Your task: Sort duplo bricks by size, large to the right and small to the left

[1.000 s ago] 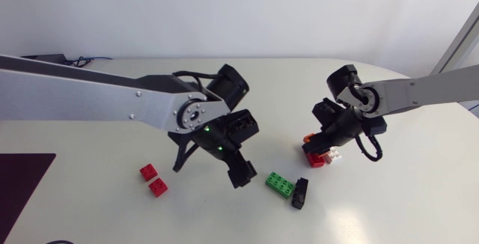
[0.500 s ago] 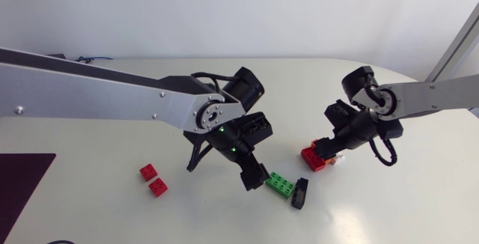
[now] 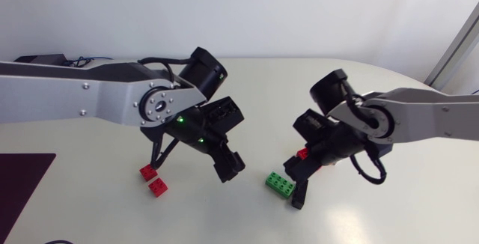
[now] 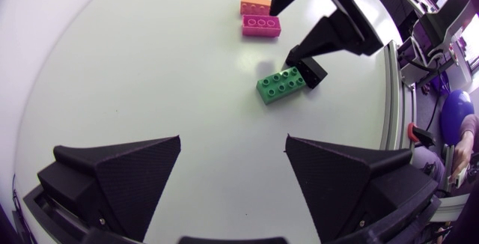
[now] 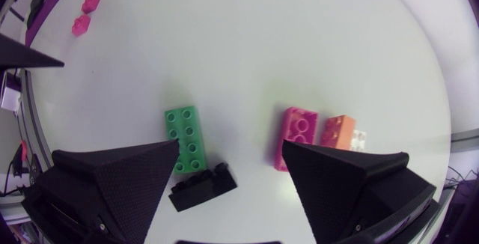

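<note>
A green large brick [image 3: 279, 184] lies on the table with a black brick [image 3: 299, 196] touching its right end. My right gripper [image 3: 301, 170] hovers just above them, open and empty; in the right wrist view the green brick [image 5: 185, 138] and black brick [image 5: 202, 188] lie under its one finger. A red large brick [image 5: 298, 135], an orange brick [image 5: 338, 132] and a white piece [image 5: 360, 137] sit ahead of the other finger. Two small red bricks [image 3: 153, 180] lie at the left. My left gripper [image 3: 227, 165] hangs open between them and the green brick [image 4: 281, 85].
A dark mat [image 3: 21, 180] covers the table's front left corner. Bare white tabletop spreads behind both arms and along the front right. The two grippers hang close together over the middle.
My right gripper has opened, left the red brick on the table, and shifted left over the green and black bricks. My left gripper swung right, then back left.
</note>
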Motion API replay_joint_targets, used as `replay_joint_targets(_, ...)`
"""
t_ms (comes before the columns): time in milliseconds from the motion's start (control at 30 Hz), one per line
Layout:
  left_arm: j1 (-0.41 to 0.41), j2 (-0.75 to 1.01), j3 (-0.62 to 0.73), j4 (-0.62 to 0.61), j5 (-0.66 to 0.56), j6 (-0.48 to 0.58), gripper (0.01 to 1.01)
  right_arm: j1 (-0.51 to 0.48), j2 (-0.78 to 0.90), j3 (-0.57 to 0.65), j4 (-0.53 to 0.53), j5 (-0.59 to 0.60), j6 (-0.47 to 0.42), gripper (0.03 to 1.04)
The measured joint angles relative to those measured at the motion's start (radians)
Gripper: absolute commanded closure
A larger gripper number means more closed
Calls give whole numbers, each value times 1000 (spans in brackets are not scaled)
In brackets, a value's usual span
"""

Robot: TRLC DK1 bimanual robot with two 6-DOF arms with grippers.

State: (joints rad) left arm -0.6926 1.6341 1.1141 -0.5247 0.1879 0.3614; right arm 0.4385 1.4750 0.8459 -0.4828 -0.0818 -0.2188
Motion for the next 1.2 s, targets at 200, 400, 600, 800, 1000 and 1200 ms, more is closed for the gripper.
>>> replay_joint_targets(200,32,-50,-64,-2,0,0,56,103,95,-8,51,0,41,95)
replay_joint_targets(400,51,-68,-102,-2,4,1,56,158,169,-12,93,0,55,361)
replay_joint_targets(600,57,-76,-116,-2,12,1,56,141,192,-33,128,12,66,738)
replay_joint_targets(800,64,-92,-117,-2,13,1,56,23,192,-39,154,43,42,751)
replay_joint_targets(1000,64,-94,-120,-2,15,1,56,-84,201,-27,157,56,12,749)
replay_joint_targets(1200,64,-97,-121,-2,15,1,56,-164,258,30,184,52,-20,748)
